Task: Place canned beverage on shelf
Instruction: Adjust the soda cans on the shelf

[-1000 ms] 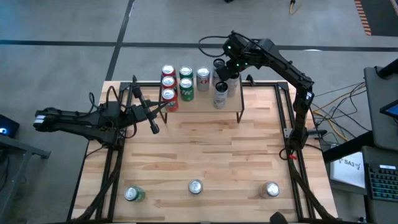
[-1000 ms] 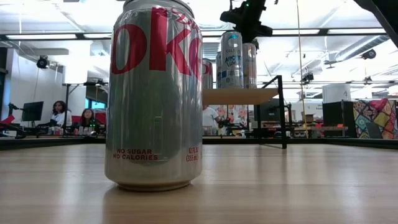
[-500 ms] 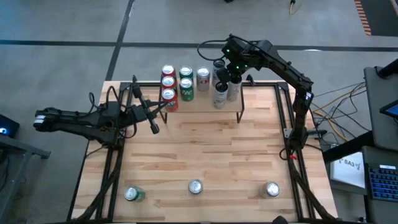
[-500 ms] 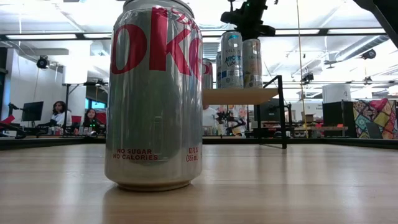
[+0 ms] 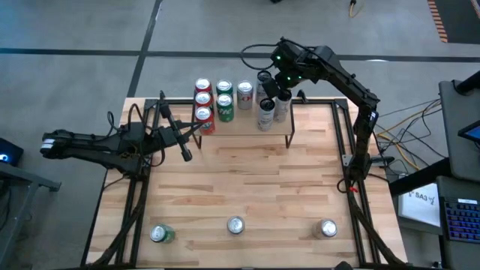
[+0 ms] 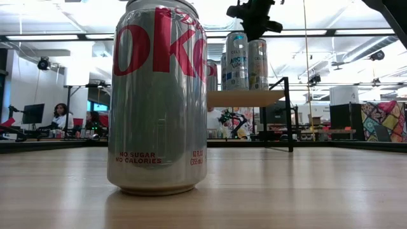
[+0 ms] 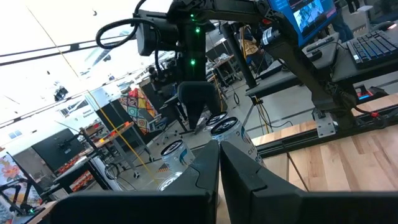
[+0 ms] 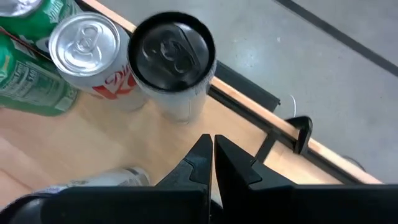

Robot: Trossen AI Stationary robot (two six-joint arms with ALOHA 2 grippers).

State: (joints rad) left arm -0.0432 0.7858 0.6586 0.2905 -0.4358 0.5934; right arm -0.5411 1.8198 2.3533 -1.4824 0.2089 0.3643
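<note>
The shelf [image 5: 241,121] stands at the table's far middle and carries several cans: red [image 5: 203,100], green [image 5: 224,105], a silver one [image 5: 244,92] and tall white ones [image 5: 265,114]. My right gripper [image 8: 212,144] hovers shut above the shelf's right end, just above a black-topped tall can [image 8: 174,55] and touching nothing. In the low view it [image 6: 255,33] hangs over the can tops. My left gripper [image 5: 185,153] waits shut over the table's left side. Three cans stand upright near the front edge: green [image 5: 160,234], silver [image 5: 235,225], silver [image 5: 328,228].
A silver Diet Coke can [image 6: 159,95] fills the low view close to the camera. Black frame rails [image 5: 352,150] run along the table's left and right sides. Bare wood [image 5: 247,180] lies between the shelf and the front cans. People sit in the room beyond [image 6: 62,116].
My right gripper has risen slightly above the tall cans at the shelf's right end and has stayed shut. The rightmost tall can has shifted a little toward the front; the other cans have not moved.
</note>
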